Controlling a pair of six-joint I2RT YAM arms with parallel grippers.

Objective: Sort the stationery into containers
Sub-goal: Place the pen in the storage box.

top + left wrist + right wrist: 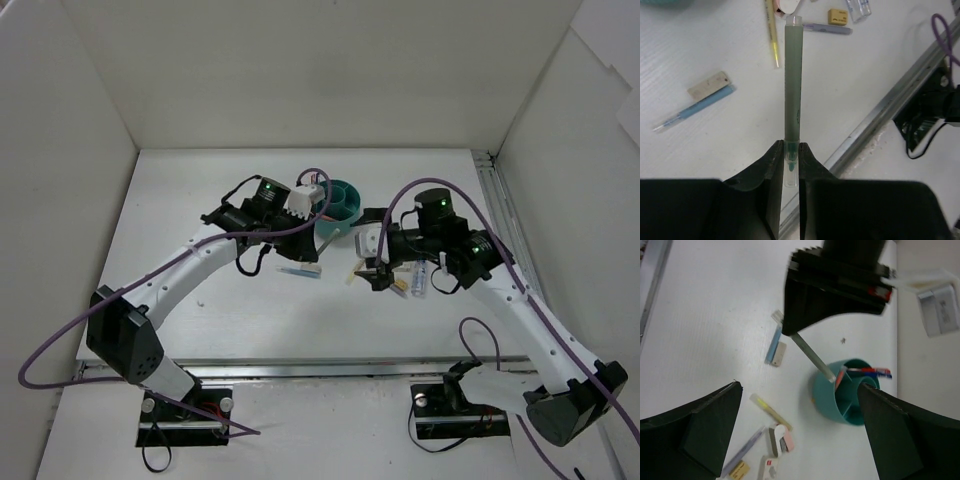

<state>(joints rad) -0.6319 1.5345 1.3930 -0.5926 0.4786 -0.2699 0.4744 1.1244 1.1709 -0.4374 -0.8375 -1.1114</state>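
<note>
left gripper (791, 165) clamped on green pen (792, 80), free end at teal organizer (824, 396) rim. i'd tilt it steeper, then drop into an open compartment. right gripper (799, 407) spread apart.

A flat, matte white table top (190, 210) fills the middle of the overhead view. Behind it stands a plain white panel wall (320, 70). A matching white panel (50, 180) closes off its left side and another (575, 170) its right. A silvery metal rail (488, 185) runs along the table's right edge, and a second rail (320, 368) borders its near edge. In front of that rail lies a white ledge (330, 420). The light is even, with only soft shadows on the table.
</note>
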